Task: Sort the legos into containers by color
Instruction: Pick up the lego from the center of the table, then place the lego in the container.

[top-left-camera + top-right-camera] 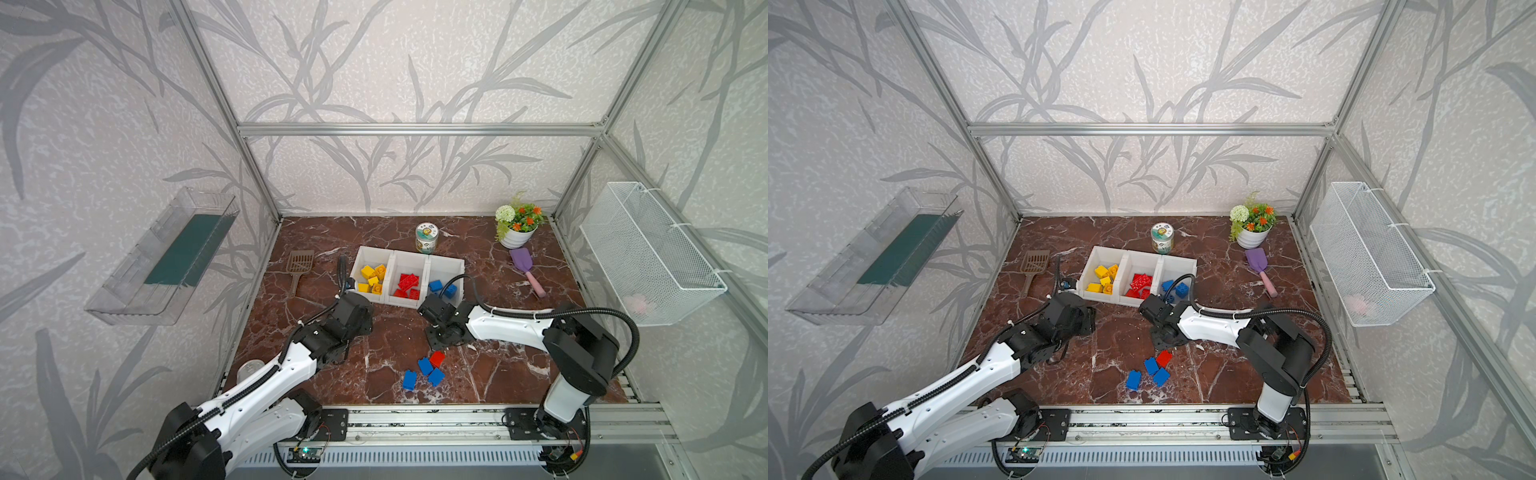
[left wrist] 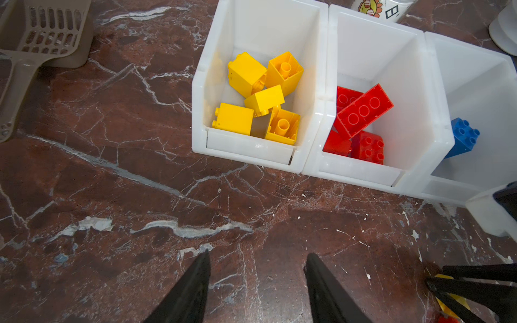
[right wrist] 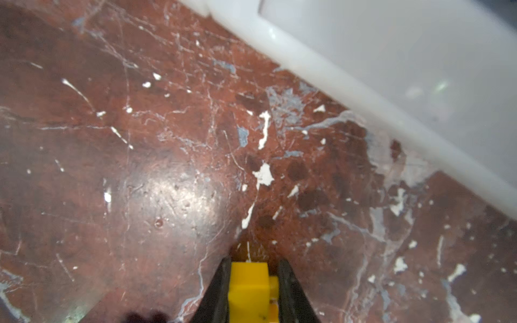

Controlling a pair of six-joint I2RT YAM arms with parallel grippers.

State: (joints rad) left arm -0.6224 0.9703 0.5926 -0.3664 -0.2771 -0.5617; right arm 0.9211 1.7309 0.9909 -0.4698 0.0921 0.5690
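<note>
Right end effector [image 3: 253, 261] pinched a small yellow plastic brick [image 3: 247, 288] low over the brown marble worktop [image 1: 374, 374], just in front of three joined white plastic bins [image 1: 411, 258]. Left end effector [image 2: 258, 254] was spread apart and empty. Three blue bricks [image 1: 424, 365] and one red brick [image 1: 437, 358] lay near the front edge.

Loose blue legos [image 1: 1151, 366] apparently touch a red brick [image 1: 1164, 358].

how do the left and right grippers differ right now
The left gripper is open and empty; the right gripper is shut on a yellow brick. The left gripper faces bare table before the bin of yellow bricks; the right gripper is near a bin wall. Both have black fingers.
</note>
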